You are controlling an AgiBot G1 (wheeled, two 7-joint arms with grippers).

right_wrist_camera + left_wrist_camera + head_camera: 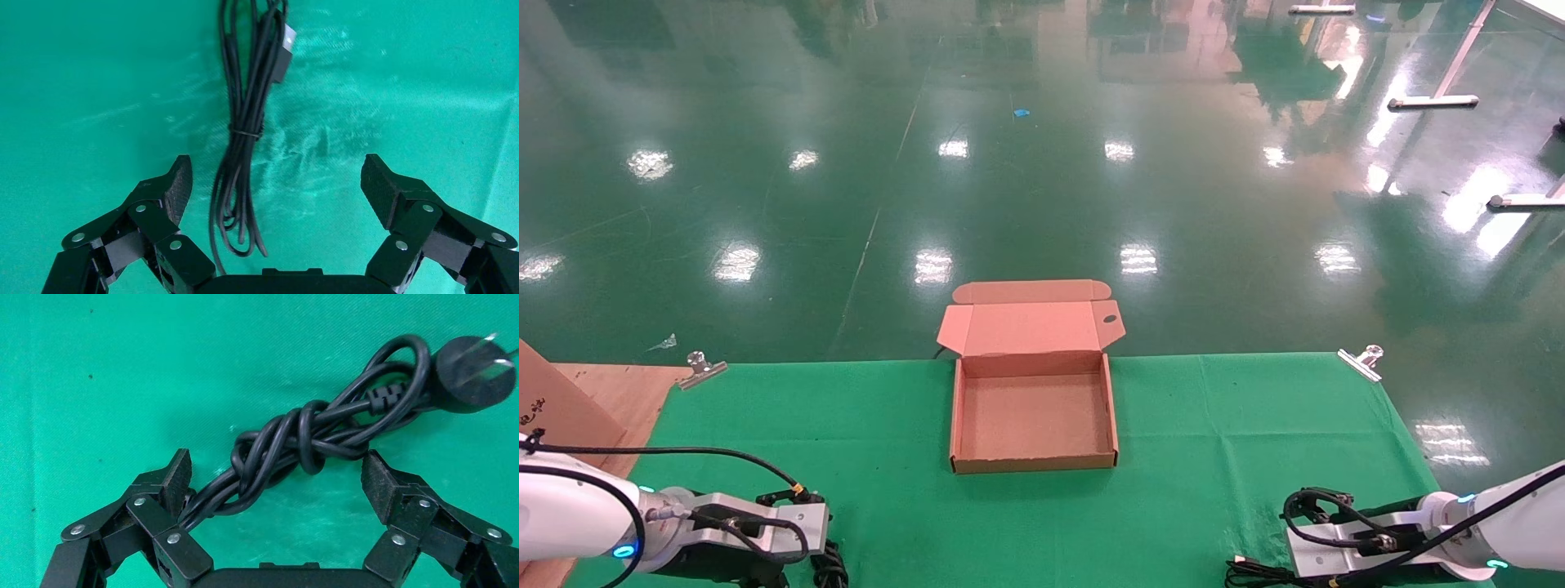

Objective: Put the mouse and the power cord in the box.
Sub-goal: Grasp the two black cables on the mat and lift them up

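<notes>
Cardboard box (1032, 412) open, clips (702, 369) behind

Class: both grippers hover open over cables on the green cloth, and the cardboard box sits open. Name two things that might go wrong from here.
1. The left gripper straddles the knotted black power cord off-centre; one finger pad already touches it, so closing may catch only some loops and leave the round plug dangling.
2. The right gripper is over a thin tied black cable bundle, which might slip between the pads; the mouse body is not visible.
</notes>
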